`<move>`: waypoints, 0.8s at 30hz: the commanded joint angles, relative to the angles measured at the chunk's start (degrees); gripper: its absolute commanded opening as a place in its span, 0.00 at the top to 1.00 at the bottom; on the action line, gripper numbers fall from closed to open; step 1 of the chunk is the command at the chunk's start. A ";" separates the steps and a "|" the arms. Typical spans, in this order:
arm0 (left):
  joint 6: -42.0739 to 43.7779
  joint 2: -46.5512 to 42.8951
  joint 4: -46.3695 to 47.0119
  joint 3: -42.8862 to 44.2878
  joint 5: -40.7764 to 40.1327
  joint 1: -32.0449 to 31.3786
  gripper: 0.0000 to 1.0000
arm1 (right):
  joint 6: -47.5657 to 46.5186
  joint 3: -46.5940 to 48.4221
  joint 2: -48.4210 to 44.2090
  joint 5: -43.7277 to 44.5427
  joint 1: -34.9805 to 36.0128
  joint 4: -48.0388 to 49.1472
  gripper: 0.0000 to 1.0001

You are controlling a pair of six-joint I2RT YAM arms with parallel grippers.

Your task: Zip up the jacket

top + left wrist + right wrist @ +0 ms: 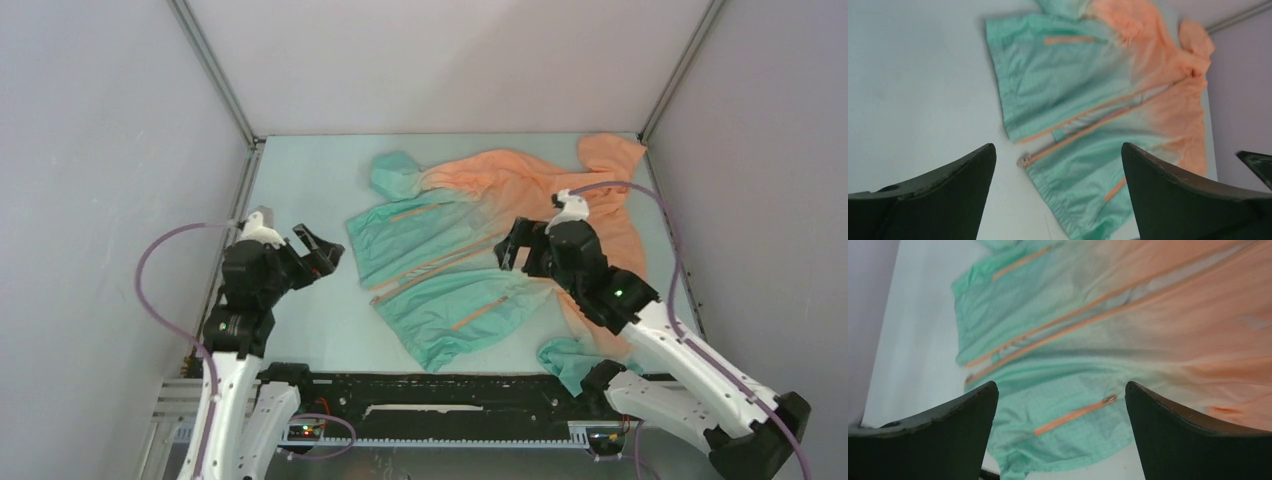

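The jacket point(455, 255) lies flat on the table, teal at the hem on the left and orange at the hood on the right, its front open along the orange zipper point(440, 265). The zipper's metal slider end point(1023, 161) sits at the hem. My left gripper point(318, 250) is open and empty above the table, left of the hem; the jacket shows between its fingers point(1058, 95). My right gripper point(518, 250) is open and empty above the jacket's middle. An orange pocket zipper point(1075, 414) lies below it.
Grey enclosure walls close in the table on three sides. A teal sleeve cuff point(570, 358) hangs near the table's front edge by the right arm's base. The other cuff point(392, 175) lies folded at the back.
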 commanded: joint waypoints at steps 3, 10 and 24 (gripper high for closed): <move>-3.66 11.72 5.38 -7.12 15.26 1.46 0.02 | 4.84 -14.43 4.21 -26.55 -0.58 24.38 0.00; -0.42 23.74 8.44 -8.08 18.63 1.40 0.12 | 16.95 -14.03 19.99 -23.06 8.00 37.42 0.07; 11.91 32.11 1.72 6.43 4.91 -0.29 0.23 | 46.18 9.03 45.72 2.65 26.35 25.51 0.26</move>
